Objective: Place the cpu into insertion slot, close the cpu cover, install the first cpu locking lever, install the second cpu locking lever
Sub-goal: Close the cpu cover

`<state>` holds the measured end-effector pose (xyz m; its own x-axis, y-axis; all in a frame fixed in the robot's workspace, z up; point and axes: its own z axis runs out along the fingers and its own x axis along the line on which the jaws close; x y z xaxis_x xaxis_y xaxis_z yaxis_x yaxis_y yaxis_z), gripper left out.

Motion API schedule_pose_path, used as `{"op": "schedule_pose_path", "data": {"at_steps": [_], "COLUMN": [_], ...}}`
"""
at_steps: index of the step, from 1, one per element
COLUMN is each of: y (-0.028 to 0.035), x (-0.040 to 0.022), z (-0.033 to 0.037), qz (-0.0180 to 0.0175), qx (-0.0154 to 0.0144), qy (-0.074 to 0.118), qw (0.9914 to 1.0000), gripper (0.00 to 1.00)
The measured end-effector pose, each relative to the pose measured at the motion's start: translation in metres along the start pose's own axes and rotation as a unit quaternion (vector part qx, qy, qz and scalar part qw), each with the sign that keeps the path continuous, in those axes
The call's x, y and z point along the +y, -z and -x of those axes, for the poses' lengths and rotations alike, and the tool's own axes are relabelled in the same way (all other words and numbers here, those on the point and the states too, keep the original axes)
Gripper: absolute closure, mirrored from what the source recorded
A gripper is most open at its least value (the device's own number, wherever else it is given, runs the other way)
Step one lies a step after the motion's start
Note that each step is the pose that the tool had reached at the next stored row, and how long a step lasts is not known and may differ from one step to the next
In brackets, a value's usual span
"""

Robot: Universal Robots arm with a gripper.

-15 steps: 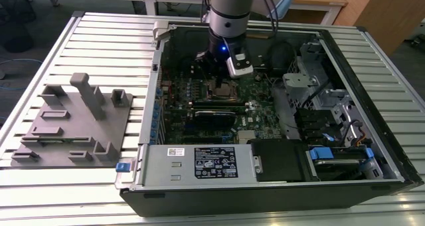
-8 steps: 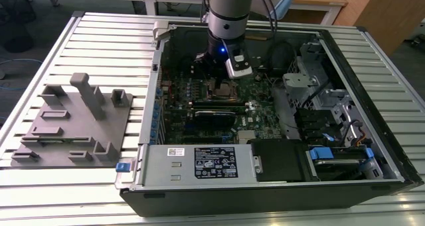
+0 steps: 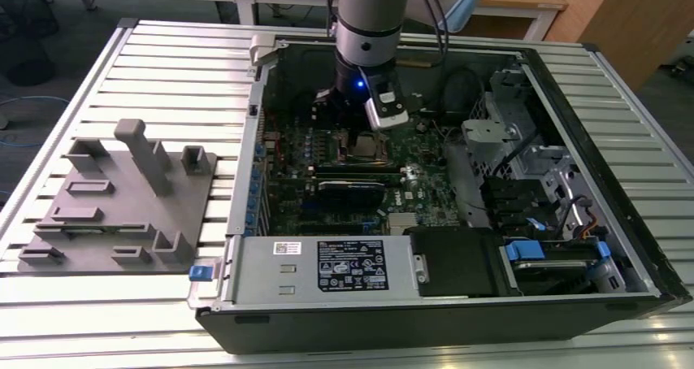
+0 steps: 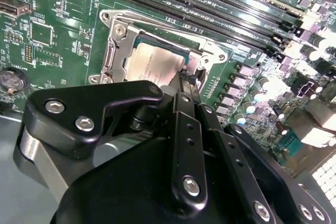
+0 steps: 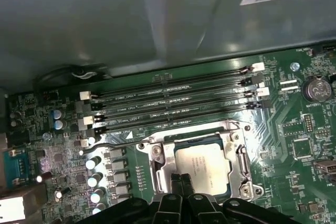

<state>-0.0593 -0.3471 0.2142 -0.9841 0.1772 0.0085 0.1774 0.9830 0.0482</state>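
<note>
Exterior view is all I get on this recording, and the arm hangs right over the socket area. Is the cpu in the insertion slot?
Observer: Yes. In the first wrist view the cpu lies flat in the insertion slot, silver top up.
Operator: And the cpu cover?
Observer: Down. In the first wrist view the cpu cover frames the chip, and its cut-out leaves the metal top showing.
Operator: Where exactly is the gripper?
Observer: In the second wrist view the gripper has its tip at the cover's edge, right beside the chip.
</note>
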Motion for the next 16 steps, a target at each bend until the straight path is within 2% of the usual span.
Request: {"op": "schedule_pose_path", "data": {"at_steps": [7, 11, 16], "y": [-0.0002, -0.0005, -0.0016], "x": [0.0000, 0.0000, -0.0004], "z": [0.0000, -0.0001, -0.0021], "qz": [-0.0001, -0.0002, -0.0003], "qx": [0.0002, 0.0011, 0.0015], "qy": [0.005, 0.025, 0.033], "qw": [0.99999, 0.99969, 0.99946], "gripper": [0.89, 0.89, 0.89]}}
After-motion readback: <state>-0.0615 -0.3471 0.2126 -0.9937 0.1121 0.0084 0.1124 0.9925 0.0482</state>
